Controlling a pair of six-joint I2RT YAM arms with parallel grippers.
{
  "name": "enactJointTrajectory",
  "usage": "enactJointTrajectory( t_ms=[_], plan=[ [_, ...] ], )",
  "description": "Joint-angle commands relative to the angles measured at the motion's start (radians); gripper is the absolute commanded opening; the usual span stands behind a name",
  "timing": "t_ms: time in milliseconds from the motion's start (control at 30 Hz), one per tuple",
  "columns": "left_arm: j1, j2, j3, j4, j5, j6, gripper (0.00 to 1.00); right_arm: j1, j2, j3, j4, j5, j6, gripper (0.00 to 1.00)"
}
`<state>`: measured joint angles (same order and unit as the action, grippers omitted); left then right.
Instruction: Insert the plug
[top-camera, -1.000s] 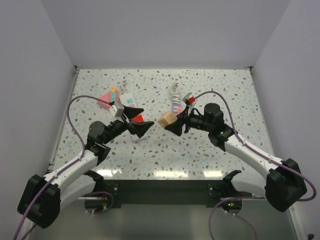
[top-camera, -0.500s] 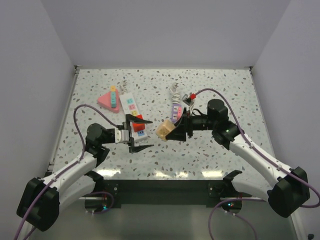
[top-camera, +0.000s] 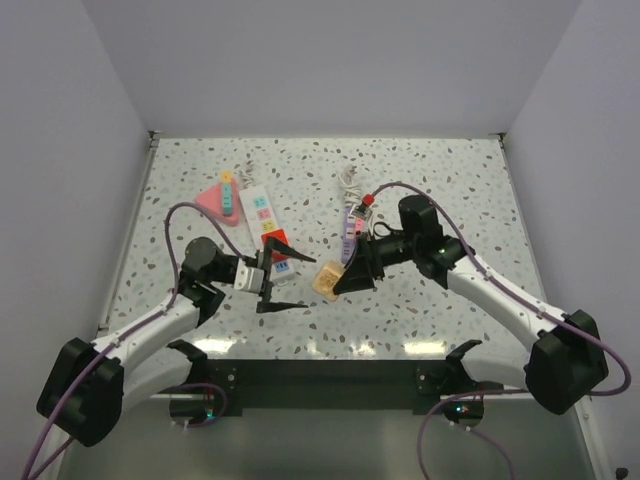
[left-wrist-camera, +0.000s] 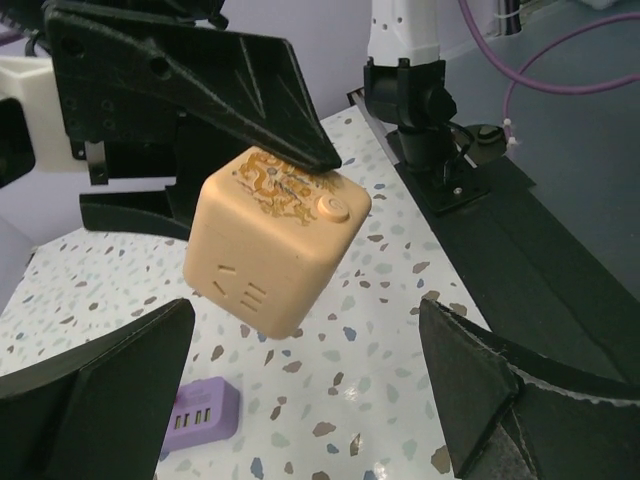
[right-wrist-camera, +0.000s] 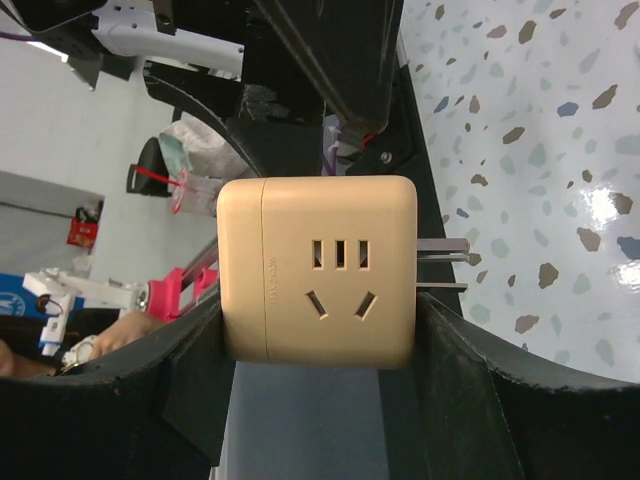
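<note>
Beige cube plug adapter (right-wrist-camera: 318, 282), socket face and metal prongs (right-wrist-camera: 442, 265) showing, sits clamped in the right tool (top-camera: 338, 277); left tool (top-camera: 295, 284) gapes wide.

The plug (right-wrist-camera: 318, 282) is a tan cube adapter with rounded corners. One face carries a row of three slots above two slanted slots. Flat metal prongs (right-wrist-camera: 440, 262) project from an adjoining side. It is clamped between the fingers of the right gripper (top-camera: 340, 277), tilted and clear of the table. The white power strip (top-camera: 262, 210) lies flat to its left. The purple power strip (top-camera: 349, 228) lies just beyond it.
</note>
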<state>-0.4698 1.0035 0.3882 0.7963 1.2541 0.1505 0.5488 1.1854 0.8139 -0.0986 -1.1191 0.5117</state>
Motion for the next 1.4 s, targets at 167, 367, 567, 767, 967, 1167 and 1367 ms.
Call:
enactJointTrajectory(
  t_ms=[167, 367, 567, 767, 967, 1167, 1367],
  plan=[
    [-0.116, 0.052, 0.08, 0.0, -0.007, 0.049, 0.99, 0.0, 0.092, 0.068, 0.025, -0.145, -0.013, 0.0],
    [-0.173, 0.133, 0.127, 0.006, -0.03, 0.055, 0.98, 0.02, 0.138, 0.085, 0.034, -0.171, -0.021, 0.0],
    [-0.19, 0.213, 0.156, 0.014, -0.035, 0.047, 0.95, 0.037, 0.155, 0.099, 0.043, -0.18, -0.021, 0.0],
    [-0.19, 0.215, 0.141, -0.025, -0.035, 0.087, 0.91, 0.037, 0.146, 0.096, 0.08, -0.196, 0.002, 0.0],
    [-0.19, 0.234, 0.152, -0.028, 0.001, 0.087, 0.58, 0.037, 0.152, 0.085, 0.085, -0.2, 0.002, 0.0],
    [-0.196, 0.236, 0.132, 0.024, 0.015, 0.04, 0.0, 0.037, 0.16, 0.108, 0.021, -0.148, -0.05, 0.06],
    [-0.196, 0.254, 0.103, 0.073, -0.047, -0.048, 0.0, 0.034, 0.157, 0.116, -0.038, 0.023, -0.108, 0.6]
  ],
)
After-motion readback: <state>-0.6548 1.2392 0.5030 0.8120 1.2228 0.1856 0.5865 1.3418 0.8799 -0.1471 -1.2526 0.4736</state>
